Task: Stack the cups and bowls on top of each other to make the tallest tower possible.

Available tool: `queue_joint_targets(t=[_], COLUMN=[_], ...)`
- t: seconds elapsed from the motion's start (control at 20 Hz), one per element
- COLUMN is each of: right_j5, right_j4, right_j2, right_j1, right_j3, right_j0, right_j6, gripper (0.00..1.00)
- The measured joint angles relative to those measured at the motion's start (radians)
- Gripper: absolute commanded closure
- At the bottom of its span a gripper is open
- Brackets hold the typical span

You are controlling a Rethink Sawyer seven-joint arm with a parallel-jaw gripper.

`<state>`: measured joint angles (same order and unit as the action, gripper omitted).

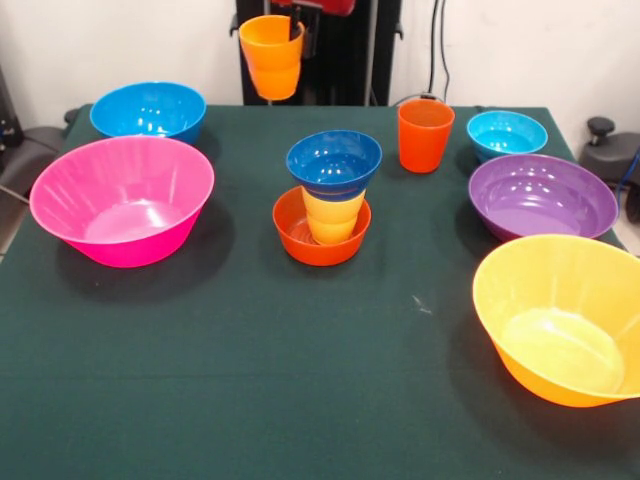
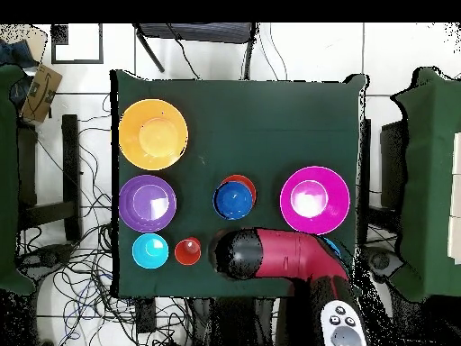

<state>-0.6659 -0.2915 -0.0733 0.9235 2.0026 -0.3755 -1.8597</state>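
The tower [image 1: 330,200] stands three pieces high; the pincer [image 1: 297,35] grasps the light orange cup [image 1: 272,55] aloft, cyan bowl [image 1: 506,133] unstacked.

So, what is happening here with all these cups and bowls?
The robot is building a tower in the middle of the table: a small orange-red bowl, a yellow cup in it, and a dark blue bowl on top. Its end effector holds the light orange cup up in the air behind the tower. The red-orange cup and the other bowls stand around, unstacked.
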Motion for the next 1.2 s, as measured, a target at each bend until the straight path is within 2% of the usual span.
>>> queue_joint_targets(t=[0.6, 1.2], right_j5=[-0.018, -0.018], right_j4=[0.038, 0.037], right_j2=[-0.042, -0.043], right_j1=[-0.006, -0.078], right_j3=[-0.141, -0.223], right_j0=[0.046, 0.066], right_j6=[0.000, 0.000], gripper=[1.00, 1.00])
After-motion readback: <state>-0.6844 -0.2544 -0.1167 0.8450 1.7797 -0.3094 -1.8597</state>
